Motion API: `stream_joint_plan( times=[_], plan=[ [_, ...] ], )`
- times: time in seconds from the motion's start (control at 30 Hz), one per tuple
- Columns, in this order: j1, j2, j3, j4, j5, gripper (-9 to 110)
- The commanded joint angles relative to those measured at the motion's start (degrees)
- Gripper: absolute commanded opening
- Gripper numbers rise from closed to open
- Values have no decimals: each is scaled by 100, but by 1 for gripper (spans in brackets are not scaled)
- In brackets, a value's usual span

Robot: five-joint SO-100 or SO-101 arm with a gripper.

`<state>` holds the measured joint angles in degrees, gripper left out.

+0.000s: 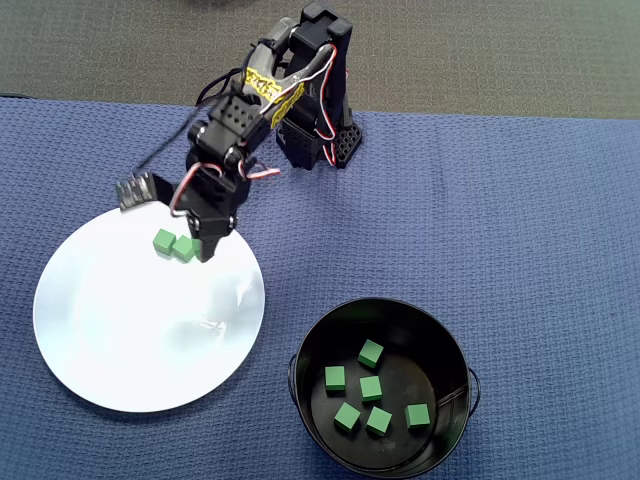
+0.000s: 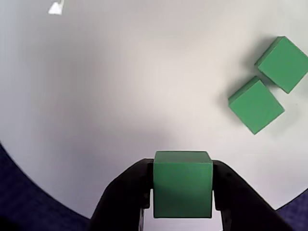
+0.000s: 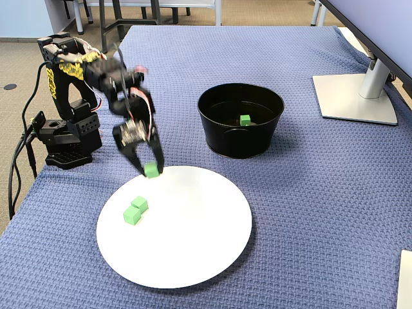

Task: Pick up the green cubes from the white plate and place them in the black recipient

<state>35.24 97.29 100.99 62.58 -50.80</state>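
My gripper is shut on one green cube, both black fingers pressed on its sides. In the fixed view the gripper holds this cube low over the white plate's far edge. Two more green cubes lie side by side on the plate, to the right in the wrist view. From overhead the gripper hides the held cube; the two loose cubes sit just left of it. The black recipient holds several green cubes.
The arm's base stands at the table's left edge in the fixed view, with cables trailing off it. A monitor stand sits at the far right. Blue cloth covers the table between plate and pot.
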Motion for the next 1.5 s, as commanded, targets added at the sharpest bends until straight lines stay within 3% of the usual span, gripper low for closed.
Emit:
stream_joint_plan(
  times=[0.0, 0.37, 0.63, 0.87, 0.9, 0.93, 0.97, 1.13, 1.47],
  plan=[
    [-325, 53, -1767, 800, 1169, 0],
    [-2329, -1099, -5265, 2566, 3155, 0],
    [-3788, -2224, -6073, 2312, 3964, 0],
    [-4113, -4184, -8358, 2426, 4219, 0],
    [-4157, -4403, -8666, 2522, 4157, 5],
    [-4228, -4553, -8824, 2593, 3973, 19],
    [-4271, -4641, -8895, 2637, 3911, 30],
    [-4254, -4430, -8464, 2610, 3753, 47],
    [-3366, -1863, -5810, 2127, 2479, 46]
  ],
)
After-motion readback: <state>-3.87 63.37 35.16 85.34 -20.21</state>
